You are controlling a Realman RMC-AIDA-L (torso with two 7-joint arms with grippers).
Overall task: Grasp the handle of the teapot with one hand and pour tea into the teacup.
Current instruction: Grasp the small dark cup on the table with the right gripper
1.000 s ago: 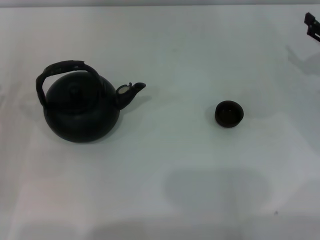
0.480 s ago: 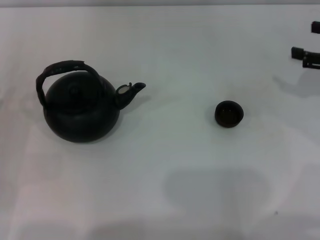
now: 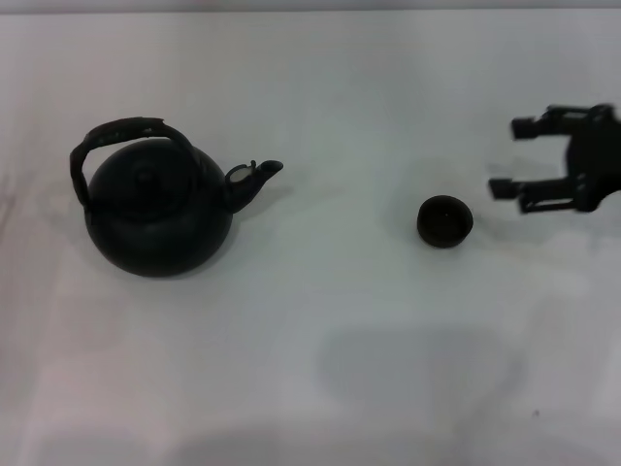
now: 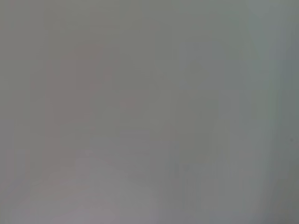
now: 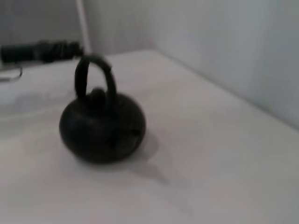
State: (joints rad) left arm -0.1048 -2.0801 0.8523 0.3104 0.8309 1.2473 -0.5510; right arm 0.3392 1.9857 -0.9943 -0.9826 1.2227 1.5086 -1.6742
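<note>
While the teapot (image 3: 160, 207) is sitting on the counter (image 3: 330, 320), spout toward the teacup (image 3: 444, 220), the right claw (image 3: 511, 157) is hovering beside that cup, fingers spread, gripping nothing.

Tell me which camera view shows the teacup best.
The head view: the teacup sits whole and unobstructed on the table, right of the teapot, with the right pincer open beyond it. The right wrist view shows the teapot but not the teacup; the left wrist view shows nothing recognisable.
</note>
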